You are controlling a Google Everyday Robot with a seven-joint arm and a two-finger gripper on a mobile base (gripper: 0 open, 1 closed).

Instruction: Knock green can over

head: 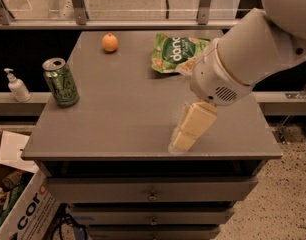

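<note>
Tool (182, 142) hangs low over the grey bench (123, 119); it is wide open. Well to its left the green can (60, 82) stands upright. Behind it, the white arm (253, 49) hides part of the green snack bag (174, 54). The cardboard box (23, 219) is cut off.

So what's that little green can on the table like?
The green can is a small shiny metal drink can, green with dark and pale markings, with a silver top and pull tab. It stands upright near the table's left edge as the camera sees it, resting only on the grey tabletop. Nothing else touches it; the robot's gripper hangs well away, over the front of the table.
</note>
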